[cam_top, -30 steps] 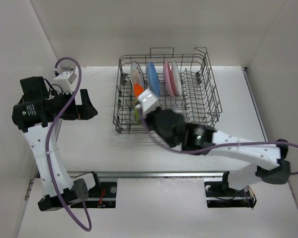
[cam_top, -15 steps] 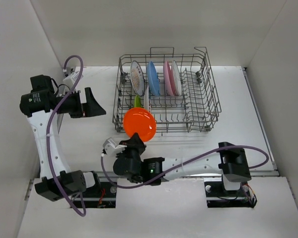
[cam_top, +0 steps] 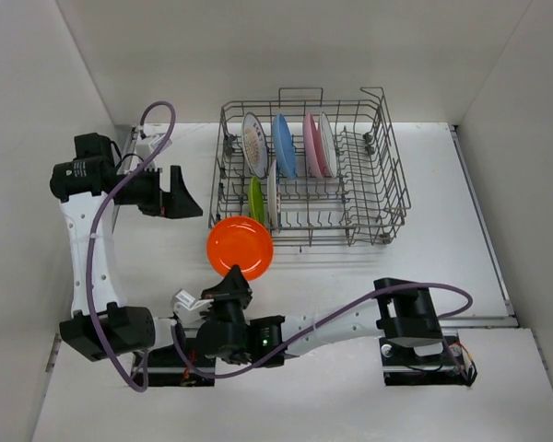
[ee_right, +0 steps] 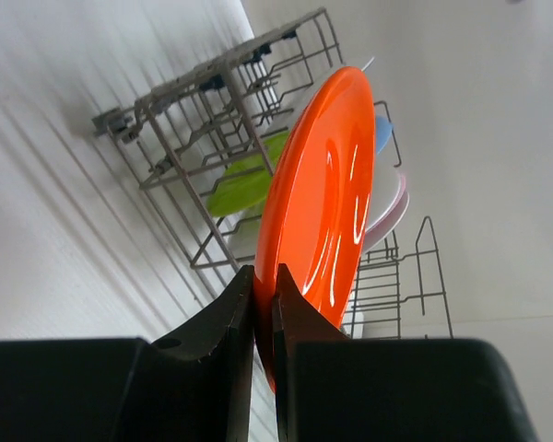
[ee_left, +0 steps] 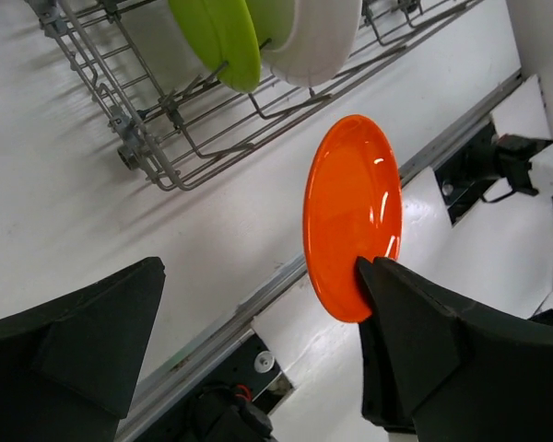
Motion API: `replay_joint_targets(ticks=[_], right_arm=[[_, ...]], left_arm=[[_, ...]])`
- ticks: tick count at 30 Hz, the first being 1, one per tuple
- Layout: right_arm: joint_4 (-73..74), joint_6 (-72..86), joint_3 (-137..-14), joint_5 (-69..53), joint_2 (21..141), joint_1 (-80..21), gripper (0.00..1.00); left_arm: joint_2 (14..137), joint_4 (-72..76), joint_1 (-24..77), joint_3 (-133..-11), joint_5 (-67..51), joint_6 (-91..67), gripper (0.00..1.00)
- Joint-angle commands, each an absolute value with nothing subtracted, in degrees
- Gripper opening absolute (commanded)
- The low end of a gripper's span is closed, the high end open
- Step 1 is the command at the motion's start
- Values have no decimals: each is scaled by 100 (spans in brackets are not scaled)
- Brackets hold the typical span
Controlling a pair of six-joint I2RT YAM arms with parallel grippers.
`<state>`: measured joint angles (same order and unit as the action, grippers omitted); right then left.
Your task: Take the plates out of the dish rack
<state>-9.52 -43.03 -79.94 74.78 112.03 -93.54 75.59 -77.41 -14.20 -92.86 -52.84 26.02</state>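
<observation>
The grey wire dish rack (cam_top: pixel 398 180) stands at the back middle. In it stand a patterned white plate (cam_top: pixel 253 144), a blue plate (cam_top: pixel 284 145), a pink plate (cam_top: pixel 312 145), a white plate (cam_top: pixel 328 145), and lower down a lime green plate (cam_top: pixel 255 198) beside a white one (cam_top: pixel 271 191). My right gripper (cam_top: pixel 231 277) is shut on the rim of the orange plate (cam_top: pixel 240 246) and holds it roughly flat, face up, in front of the rack's near left corner; the right wrist view shows the grip (ee_right: pixel 263 293) on the plate (ee_right: pixel 318 193). My left gripper (cam_top: pixel 188 193) is open and empty, left of the rack.
The left wrist view shows the rack's corner (ee_left: pixel 129 157), the green plate (ee_left: pixel 223 37) and the orange plate (ee_left: pixel 350 207) above the table's front rail (ee_left: pixel 258 299). White walls close in both sides. Bare white table lies left of and in front of the rack.
My right arm has pulled the orange plate out of the rack and swung it toward the near left. My left gripper has shifted a little right, toward the rack.
</observation>
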Motion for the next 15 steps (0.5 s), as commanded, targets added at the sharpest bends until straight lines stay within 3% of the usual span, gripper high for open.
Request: replay_joint_targets(ticks=[1, 10, 14, 15], right_arm=[[-1757, -4929, -8499, 7655, 11249, -9431, 0], [-2416, -5528, -8938, 7550, 11575, -9536, 0], [-2645, -5862, -9158, 7550, 11750, -9536, 0], [-2715, -5915, -9158, 7489, 11751, -9536, 0]], left_arm=[[7681, -8956, -1170, -9185, -5160, 3155, 93], [7559, -8771, -712, -8825, -4536, 3156, 93], [7559, -8631, -712, -8640, -4351, 3006, 73], [7559, -8631, -712, -8640, -4446, 3006, 60]])
